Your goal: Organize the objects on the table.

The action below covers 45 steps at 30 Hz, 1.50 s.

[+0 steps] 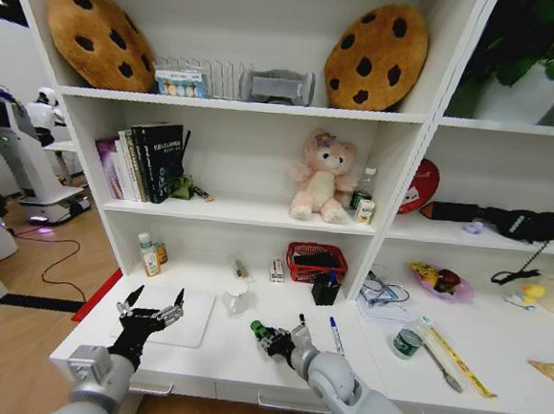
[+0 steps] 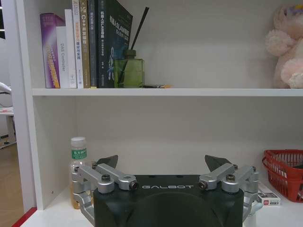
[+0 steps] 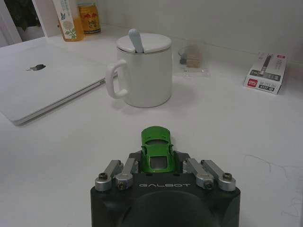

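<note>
My right gripper (image 1: 269,338) is low over the white table (image 1: 236,362), shut on a small green toy car (image 1: 263,335). In the right wrist view the car (image 3: 156,142) sits nose-out between the fingers of the right gripper (image 3: 157,164). Beyond it stand a white lidded mug (image 3: 144,71) and the silver laptop (image 3: 47,80). My left gripper (image 1: 154,310) hovers open over the laptop (image 1: 186,320); its fingers (image 2: 106,163) are spread wide and hold nothing. A blue marker (image 1: 336,336) and a clear bottle with a green label (image 1: 408,338) lie to the right.
A red basket (image 1: 316,261), a black pen holder (image 1: 325,289), a small box (image 3: 265,72) and drink bottles (image 1: 149,253) stand along the back. A yellow ruler (image 1: 463,363) and pink plate (image 1: 441,281) lie on the right. Shelves above hold books, a plush bear and cookie cushions.
</note>
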Available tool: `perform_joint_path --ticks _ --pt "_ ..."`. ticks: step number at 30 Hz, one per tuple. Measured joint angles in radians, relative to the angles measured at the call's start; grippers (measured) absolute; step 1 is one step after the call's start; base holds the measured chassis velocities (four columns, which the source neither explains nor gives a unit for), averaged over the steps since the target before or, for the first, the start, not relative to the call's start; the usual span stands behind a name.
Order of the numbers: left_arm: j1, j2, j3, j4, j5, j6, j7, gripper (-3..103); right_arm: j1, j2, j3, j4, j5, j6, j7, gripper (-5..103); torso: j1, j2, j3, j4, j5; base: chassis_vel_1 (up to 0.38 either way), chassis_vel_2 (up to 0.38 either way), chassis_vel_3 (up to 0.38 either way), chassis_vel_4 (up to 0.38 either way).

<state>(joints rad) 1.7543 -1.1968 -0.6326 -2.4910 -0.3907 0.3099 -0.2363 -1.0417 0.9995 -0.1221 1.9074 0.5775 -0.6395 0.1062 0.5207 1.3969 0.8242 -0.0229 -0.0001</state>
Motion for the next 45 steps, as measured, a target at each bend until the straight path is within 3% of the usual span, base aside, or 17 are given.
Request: perform_joint_path --ticks 6,11,15,16,18,23,25,26,29,31,34,36,41,45 --pt "0.0 0.0 0.0 0.0 0.0 0.0 0.0 100 -0.007 -0.011 0.001 0.035 -0.003 0.003 0.013 35 0.0 0.0 0.0 -0.0001 0.0 0.0 0.0 0.0 0.0" --pt "0.0 0.0 0.0 0.0 0.0 0.0 0.0 100 -0.043 -0.059 -0.003 0.239 0.062 -0.001 0.032 35 0.0 0.0 0.0 -0.0001 -0.0001 0.0 0.0 0.0 0.0" --pt "0.0 0.0 0.0 0.0 0.0 0.0 0.0 100 -0.039 -0.079 0.007 0.322 0.109 0.023 -0.06 35 0.0 0.0 0.0 -0.0004 0.0 0.0 0.0 0.0 0.0" --pt "0.0 0.0 0.0 0.0 0.0 0.0 0.0 100 -0.006 -0.075 0.021 0.341 0.101 0.068 -0.099 35 0.0 0.0 0.0 -0.0002 -0.0001 0.0 0.0 0.0 0.0" --pt "0.0 0.0 0.0 0.0 0.0 0.0 0.0 100 0.017 -0.069 0.03 0.347 0.095 0.087 -0.109 35 0.0 0.0 0.0 -0.0001 0.0001 0.0 0.0 0.0 0.0" --pt "0.0 0.0 0.0 0.0 0.0 0.0 0.0 100 0.157 -0.046 0.078 0.324 0.089 0.104 -0.084 35 0.0 0.0 0.0 0.0001 -0.0002 0.0 0.0 0.0 0.0" --pt "0.0 0.0 0.0 0.0 0.0 0.0 0.001 100 0.339 -0.021 0.107 0.221 0.104 0.119 -0.074 35 0.0 0.0 0.0 0.0 -0.0001 0.0 0.0 0.0 0.0" --pt "0.0 0.0 0.0 0.0 0.0 0.0 0.001 100 0.339 -0.021 0.107 0.221 0.104 0.119 -0.074 35 0.0 0.0 0.0 0.0 -0.0001 0.0 0.0 0.0 0.0" --pt "0.0 0.0 0.0 0.0 0.0 0.0 0.0 100 0.455 0.026 0.104 0.118 0.127 0.128 -0.069 35 0.0 0.0 0.0 0.0 0.0 0.0 0.0 0.0 0.0" --pt "0.0 0.0 0.0 0.0 0.0 0.0 0.002 100 0.56 0.104 0.082 -0.013 0.139 0.144 -0.061 35 0.0 0.0 0.0 0.0 -0.0004 0.0 0.0 0.0 0.0" --pt "0.0 0.0 0.0 0.0 0.0 0.0 0.0 100 0.603 0.143 0.067 -0.068 0.141 0.148 -0.057 35 0.0 0.0 0.0 -0.0002 0.0003 0.0 0.0 0.0 0.0" --pt "0.0 0.0 0.0 0.0 0.0 0.0 0.0 100 0.718 0.239 0.036 -0.22 0.133 0.156 -0.05 35 0.0 0.0 0.0 0.0003 -0.0007 0.0 0.0 0.0 0.0" --pt "0.0 0.0 0.0 0.0 0.0 0.0 0.0 100 0.815 0.342 0.018 -0.411 0.11 0.151 -0.024 35 0.0 0.0 0.0 0.0 -0.0003 0.0 0.0 0.0 0.0" --pt "0.0 0.0 0.0 0.0 0.0 0.0 0.0 100 0.831 0.375 0.01 -0.473 0.106 0.128 0.012 35 0.0 0.0 0.0 -0.0001 -0.0002 0.0 0.0 0.0 0.0"
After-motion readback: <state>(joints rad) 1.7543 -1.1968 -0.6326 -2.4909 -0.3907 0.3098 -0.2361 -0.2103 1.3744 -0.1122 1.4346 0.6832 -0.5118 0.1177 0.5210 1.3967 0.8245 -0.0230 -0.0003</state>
